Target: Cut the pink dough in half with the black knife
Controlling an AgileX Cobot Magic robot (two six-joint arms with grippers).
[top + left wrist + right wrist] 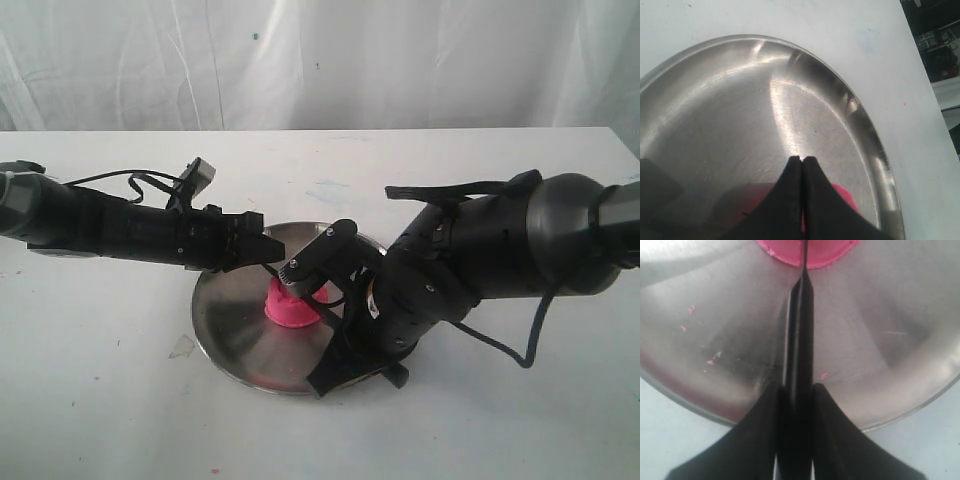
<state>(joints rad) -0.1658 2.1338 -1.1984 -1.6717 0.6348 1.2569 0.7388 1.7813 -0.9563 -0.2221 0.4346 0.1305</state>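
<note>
The pink dough (pixel 290 306) sits near the middle of a round steel plate (pixel 215 325). My right gripper (pixel 338 372) is at the plate's near edge, shut on the handle of the black knife (pixel 800 335). The blade runs across the plate, and its tip sticks out past the far side of the pink dough (pixel 822 251). My left gripper (pixel 276 247) reaches in from the left and hovers just behind and above the dough. In the left wrist view the left gripper (pixel 801 159) is shut with nothing between its fingers, and the dough (pixel 844 196) peeks out beneath it.
Small pink crumbs (pixel 691 309) lie scattered on the plate (pixel 715 285). A white table (pixel 100 420) surrounds the plate, with a white curtain (pixel 320 60) behind it. The right arm's bulk (pixel 480 260) fills the space right of the plate.
</note>
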